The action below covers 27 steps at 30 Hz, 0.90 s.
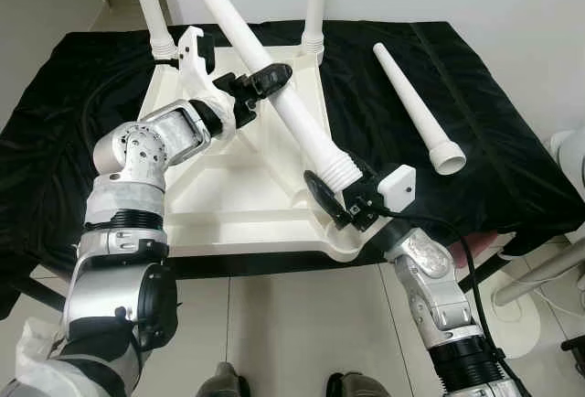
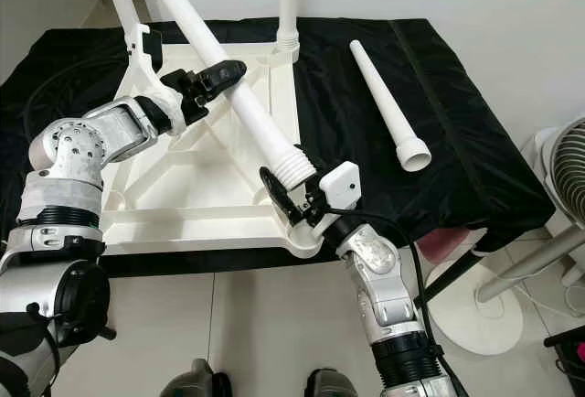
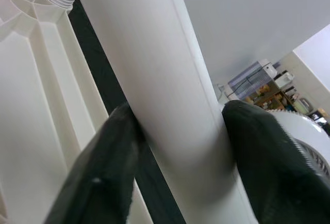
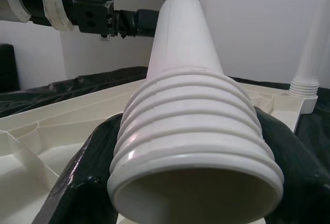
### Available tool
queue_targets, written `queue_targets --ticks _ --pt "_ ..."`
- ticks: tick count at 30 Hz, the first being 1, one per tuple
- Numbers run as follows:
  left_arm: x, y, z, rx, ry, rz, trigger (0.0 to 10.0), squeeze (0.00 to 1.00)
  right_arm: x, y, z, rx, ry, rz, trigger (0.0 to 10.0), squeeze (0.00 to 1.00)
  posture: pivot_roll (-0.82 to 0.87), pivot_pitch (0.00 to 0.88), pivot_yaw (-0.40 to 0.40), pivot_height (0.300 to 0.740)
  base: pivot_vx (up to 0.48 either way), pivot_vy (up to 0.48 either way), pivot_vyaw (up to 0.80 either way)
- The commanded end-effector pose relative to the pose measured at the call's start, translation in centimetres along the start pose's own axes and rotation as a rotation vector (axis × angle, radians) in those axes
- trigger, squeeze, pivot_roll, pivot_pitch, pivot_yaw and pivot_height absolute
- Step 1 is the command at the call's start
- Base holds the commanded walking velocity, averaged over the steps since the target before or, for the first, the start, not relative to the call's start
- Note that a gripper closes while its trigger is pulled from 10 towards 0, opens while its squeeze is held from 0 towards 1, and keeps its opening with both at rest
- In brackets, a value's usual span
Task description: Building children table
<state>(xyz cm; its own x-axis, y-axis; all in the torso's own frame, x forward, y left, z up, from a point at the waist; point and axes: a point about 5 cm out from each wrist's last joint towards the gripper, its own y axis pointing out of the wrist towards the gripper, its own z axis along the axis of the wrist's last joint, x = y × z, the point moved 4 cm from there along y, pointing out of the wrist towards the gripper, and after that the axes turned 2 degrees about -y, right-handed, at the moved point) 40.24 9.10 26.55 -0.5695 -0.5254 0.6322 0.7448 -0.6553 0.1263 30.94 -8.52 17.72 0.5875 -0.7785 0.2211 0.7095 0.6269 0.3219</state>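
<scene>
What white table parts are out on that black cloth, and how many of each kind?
Table legs: 4, two screwed upright at the far corners, one held by the left pincer and right pincer at, one lying loose
Upturned tabletop: 1
Total: 5

Both grippers point(image 2: 208, 77) point(image 2: 285, 198) on slanted leg point(image 2: 245, 104)

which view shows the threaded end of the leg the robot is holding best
The right wrist view: the threaded end sits close up, ridges and open mouth clear between the right gripper. Both eye views show it small above the tabletop's near corner. The left wrist view shows the smooth shaft gripped by the left gripper.
</scene>
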Motion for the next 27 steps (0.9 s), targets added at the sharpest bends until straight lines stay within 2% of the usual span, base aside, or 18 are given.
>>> queue_targets --ticks 1,10,11,12,17,20,27 --pt "0.2 0.2 -0.2 -0.009 -0.030 -0.018 0.0 0.00 -0.3 0.3 0.6 0.015 -0.016 0.030 10.0 0.00 -0.04 0.049 0.060 0.740 0.000 0.000 0.00" --pt "0.3 0.5 -0.1 -0.004 -0.068 -0.031 0.0 0.00 -0.3 0.4 0.5 0.008 -0.016 0.045 10.0 0.00 -0.04 0.050 0.055 0.740 0.000 0.000 0.00" --pt "0.3 0.6 0.1 0.004 -0.080 -0.029 0.0 0.00 -0.2 0.5 0.4 0.003 0.014 0.044 10.0 1.00 -0.04 0.049 0.052 0.740 0.000 0.000 0.00" --pt "0.1 0.6 0.2 0.006 -0.093 -0.015 10.0 0.00 -0.2 0.6 0.3 -0.002 0.034 0.040 10.0 1.00 -0.04 0.049 0.052 0.740 0.000 0.000 0.00" --pt "-0.2 0.5 0.6 0.028 -0.087 0.006 10.0 0.00 0.5 0.7 0.2 -0.008 0.072 -0.015 10.0 1.00 -0.04 0.049 0.051 0.740 0.000 0.000 0.00" --pt "-0.5 0.4 0.8 0.039 -0.070 0.024 10.0 0.00 1.2 0.7 0.4 0.005 0.143 -0.058 10.0 1.00 -0.04 0.049 0.051 0.740 0.000 0.000 0.00" --pt "-0.9 -0.3 1.3 0.062 0.036 0.061 10.0 0.00 3.1 0.7 0.4 -0.024 0.230 -0.173 10.0 1.00 -0.03 0.052 0.045 0.740 0.000 0.000 0.00"
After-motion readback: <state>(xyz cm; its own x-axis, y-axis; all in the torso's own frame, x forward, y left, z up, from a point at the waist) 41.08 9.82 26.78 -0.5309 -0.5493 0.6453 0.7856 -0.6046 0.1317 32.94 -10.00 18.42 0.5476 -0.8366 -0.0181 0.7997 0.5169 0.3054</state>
